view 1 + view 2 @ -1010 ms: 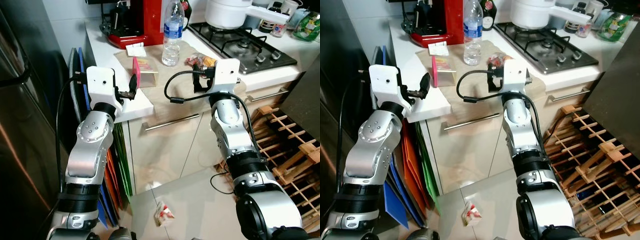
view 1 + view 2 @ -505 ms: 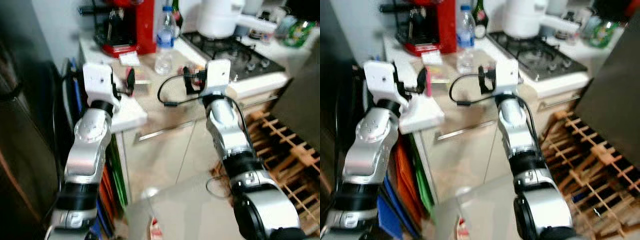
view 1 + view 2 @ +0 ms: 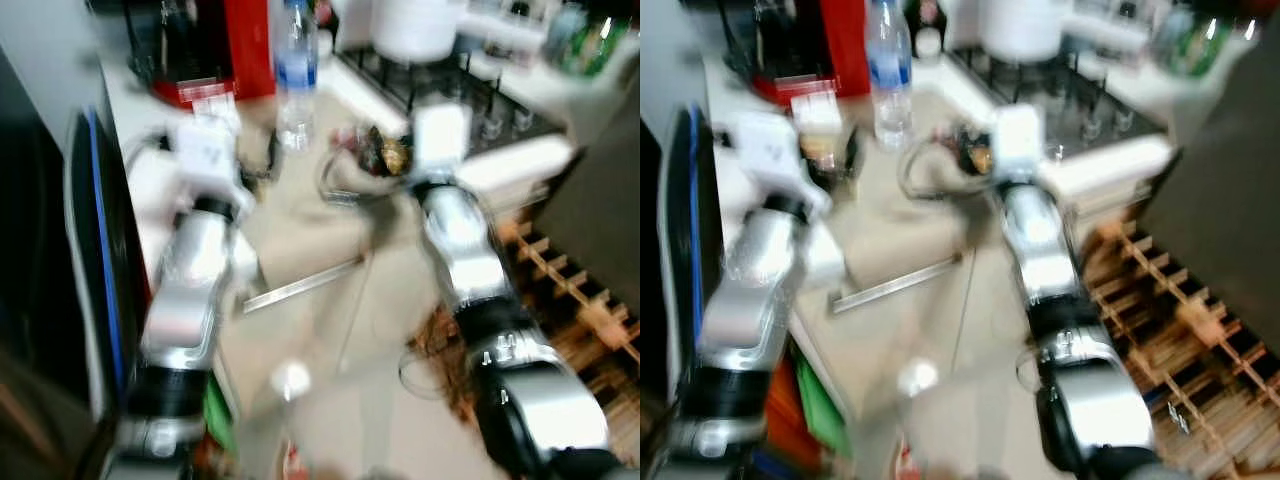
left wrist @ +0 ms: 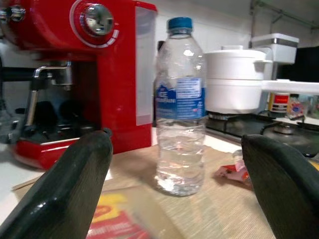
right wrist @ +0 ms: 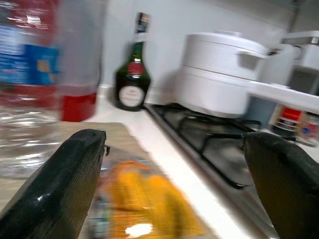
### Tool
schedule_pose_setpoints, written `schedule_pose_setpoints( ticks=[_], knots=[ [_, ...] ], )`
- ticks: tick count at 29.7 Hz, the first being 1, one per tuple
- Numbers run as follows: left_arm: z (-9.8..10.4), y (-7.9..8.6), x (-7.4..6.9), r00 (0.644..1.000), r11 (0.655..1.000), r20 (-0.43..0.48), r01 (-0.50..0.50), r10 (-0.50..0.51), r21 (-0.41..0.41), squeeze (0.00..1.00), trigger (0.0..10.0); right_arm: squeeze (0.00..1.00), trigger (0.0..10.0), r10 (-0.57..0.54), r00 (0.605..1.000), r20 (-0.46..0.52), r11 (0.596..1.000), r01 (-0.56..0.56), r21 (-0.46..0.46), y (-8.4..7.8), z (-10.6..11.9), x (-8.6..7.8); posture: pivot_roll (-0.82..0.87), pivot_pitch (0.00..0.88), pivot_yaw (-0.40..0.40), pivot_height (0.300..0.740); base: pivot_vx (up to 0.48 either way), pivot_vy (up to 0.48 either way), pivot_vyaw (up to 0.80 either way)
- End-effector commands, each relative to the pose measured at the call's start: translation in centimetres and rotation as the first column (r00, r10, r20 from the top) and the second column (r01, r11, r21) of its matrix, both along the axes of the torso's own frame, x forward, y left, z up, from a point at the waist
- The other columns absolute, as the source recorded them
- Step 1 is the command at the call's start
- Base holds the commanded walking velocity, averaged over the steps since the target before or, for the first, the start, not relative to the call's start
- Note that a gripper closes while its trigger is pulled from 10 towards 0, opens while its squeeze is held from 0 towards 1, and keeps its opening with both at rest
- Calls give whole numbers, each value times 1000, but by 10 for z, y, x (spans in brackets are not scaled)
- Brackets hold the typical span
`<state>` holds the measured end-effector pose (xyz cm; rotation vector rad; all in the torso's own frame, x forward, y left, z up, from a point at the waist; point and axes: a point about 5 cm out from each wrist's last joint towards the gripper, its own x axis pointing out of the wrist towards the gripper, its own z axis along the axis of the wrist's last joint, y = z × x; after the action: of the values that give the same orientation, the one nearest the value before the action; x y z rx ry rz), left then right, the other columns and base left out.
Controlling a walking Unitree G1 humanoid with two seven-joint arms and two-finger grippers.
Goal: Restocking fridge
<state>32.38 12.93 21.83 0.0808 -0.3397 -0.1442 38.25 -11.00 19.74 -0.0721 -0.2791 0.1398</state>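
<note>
Water bottle (image 4: pixel 180 107) not picked yet, upright on the bench (image 4: pixel 219 209) straight ahead between left gripper's (image 4: pixel 179 164) spread, empty fingers (image 4: pixel 65 191); right gripper (image 5: pixel 174 169) likewise wide open over an orange packet (image 5: pixel 142 199); restocking barely begun.

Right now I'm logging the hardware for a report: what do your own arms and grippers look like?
Both arms are silver metal tubes with dark joint bands, each ending in a white boxy wrist block. A black cable loops off the right arm. The left gripper and right gripper each have two thick, rounded, glossy black fingers.
</note>
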Motion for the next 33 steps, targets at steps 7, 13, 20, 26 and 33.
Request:
schedule_pose_setpoints(
  ticks=[7, 13, 20, 26, 33],
  knots=[
    [-2, 11, 0, 999, 999, -9, -40, 40, 12, 0, 10000, 0, 10000, 112, 994, 8, 993, -112, 33, 23, 4, 0, 107, 0, -19, 740, 0, 0, 0],
    [-3, 12, -6, 999, 999, -7, -39, 39, 27, 0, 10000, 0, 10000, 141, 990, -13, 990, -141, -4, 30, 6, 7, 136, 0, -22, 740, 0, 0, 0],
    [-10, 25, -24, 995, 995, -36, -90, 92, 42, 0, 10000, 0, 10000, 186, 982, -17, 982, -186, -41, 45, 9, 8, 182, 0, -49, 740, 0, 0, 0],
    [-12, 43, -52, 985, 986, -52, -160, 162, 50, 0, 10000, 0, 10000, 202, 978, -47, 978, -204, -49, 51, 4, 9, 231, 6, -73, 740, 0, 0, 0],
    [-15, 65, -74, 963, 965, -89, -246, 254, 88, 0, 10000, 0, 10000, 152, 988, -37, 983, -155, -99, 52, 9, 12, 263, 58, -88, 740, 0, 0, 0]
  ],
)
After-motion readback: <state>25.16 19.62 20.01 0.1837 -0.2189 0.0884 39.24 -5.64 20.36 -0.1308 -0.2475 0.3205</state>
